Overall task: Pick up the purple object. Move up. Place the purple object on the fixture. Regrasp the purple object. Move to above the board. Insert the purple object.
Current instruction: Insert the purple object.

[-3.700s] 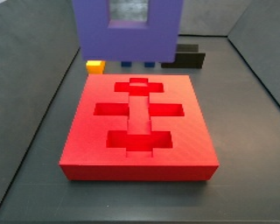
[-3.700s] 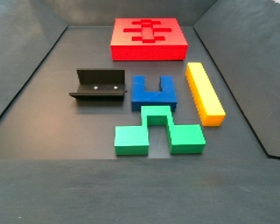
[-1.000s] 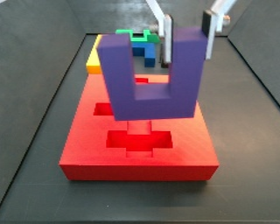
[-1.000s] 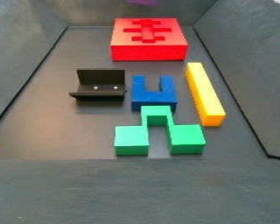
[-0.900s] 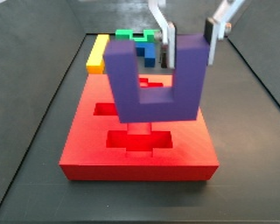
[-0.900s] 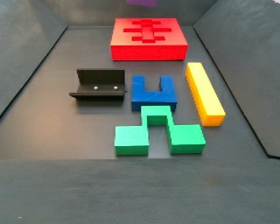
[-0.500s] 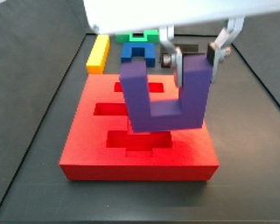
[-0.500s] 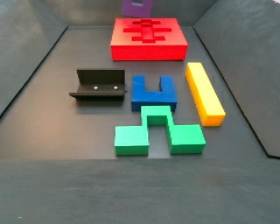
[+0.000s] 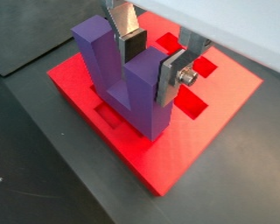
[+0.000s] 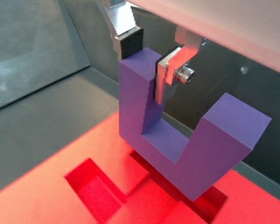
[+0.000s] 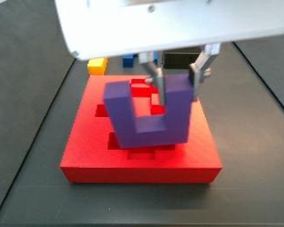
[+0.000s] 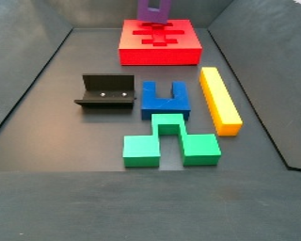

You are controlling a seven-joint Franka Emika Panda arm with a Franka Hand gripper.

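Observation:
The purple object (image 11: 138,120) is a U-shaped block that hangs with its prongs up and its base down. My gripper (image 9: 150,63) is shut on one prong, with a silver finger (image 10: 168,74) on each side of it. The block sits low over the red board (image 11: 85,142), above the cross-shaped cut-outs near the board's middle. I cannot tell whether its base touches the board. In a side view only the block's lower part (image 12: 153,9) shows above the board (image 12: 160,56), and the gripper is out of that frame. The black fixture (image 12: 105,91) stands bare on the floor.
A blue arch block (image 12: 166,97), a long yellow bar (image 12: 220,99) and a green notched block (image 12: 166,139) lie on the dark floor near the fixture. Dark walls enclose the floor on both sides.
My gripper has come down with the purple object, bringing its base close over the board's cut-outs. In a side view the block has dropped into the frame from above.

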